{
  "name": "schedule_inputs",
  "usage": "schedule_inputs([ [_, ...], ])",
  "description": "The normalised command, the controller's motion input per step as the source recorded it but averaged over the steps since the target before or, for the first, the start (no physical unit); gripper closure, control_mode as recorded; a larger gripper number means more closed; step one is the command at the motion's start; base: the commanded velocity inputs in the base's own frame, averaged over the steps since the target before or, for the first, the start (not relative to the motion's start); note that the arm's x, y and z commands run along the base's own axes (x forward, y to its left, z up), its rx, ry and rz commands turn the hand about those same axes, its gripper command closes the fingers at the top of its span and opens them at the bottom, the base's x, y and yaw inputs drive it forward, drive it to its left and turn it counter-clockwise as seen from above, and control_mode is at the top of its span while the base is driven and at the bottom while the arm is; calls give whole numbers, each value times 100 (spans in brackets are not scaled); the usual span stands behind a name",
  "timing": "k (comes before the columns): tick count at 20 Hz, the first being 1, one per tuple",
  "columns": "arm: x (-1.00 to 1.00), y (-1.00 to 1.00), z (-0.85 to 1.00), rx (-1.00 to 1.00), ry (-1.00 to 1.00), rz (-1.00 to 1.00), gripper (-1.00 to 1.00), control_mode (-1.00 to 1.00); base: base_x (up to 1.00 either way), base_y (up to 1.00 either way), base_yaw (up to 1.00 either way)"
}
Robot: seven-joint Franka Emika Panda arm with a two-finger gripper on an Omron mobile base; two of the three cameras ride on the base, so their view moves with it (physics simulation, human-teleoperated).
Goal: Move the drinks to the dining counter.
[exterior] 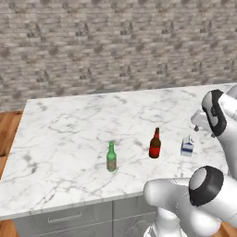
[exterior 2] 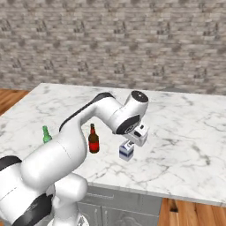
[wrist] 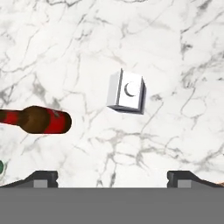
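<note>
On the dining counter [exterior: 69,125] [exterior 2: 190,132] [wrist: 175,43], a white grey-veined marble slab, three drinks stand upright in a row. They are a green glass bottle [exterior: 111,157] [exterior 2: 46,134], a red-brown beer bottle [exterior: 155,144] [exterior 2: 93,139] [wrist: 37,120] and a small blue-and-white milk carton [exterior: 186,147] [exterior 2: 126,151] [wrist: 127,92]. My gripper [exterior 2: 132,142] [wrist: 113,178] hangs just above the carton, pointing down. Its fingers are wide apart and nothing is between them. The carton stands free on the marble.
A grey brick wall [exterior: 115,46] runs behind the counter. Wooden floor [exterior: 7,134] shows past the slab's left edge and grey drawer fronts [exterior: 65,217] below its near edge. My own arm [exterior 2: 75,145] crosses between the bottles and the camera.
</note>
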Motion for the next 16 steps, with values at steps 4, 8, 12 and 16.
schedule_inputs([
  [4,-19,56,23,-15,-3,0,-100,-100,0,0,0],
  [8,-3,50,28,-13,0,0,-100,-100,0,0,0],
  [12,-6,14,17,-3,0,0,-100,-100,0,0,0],
  [16,-16,11,20,-2,0,0,-100,-100,0,0,0],
])
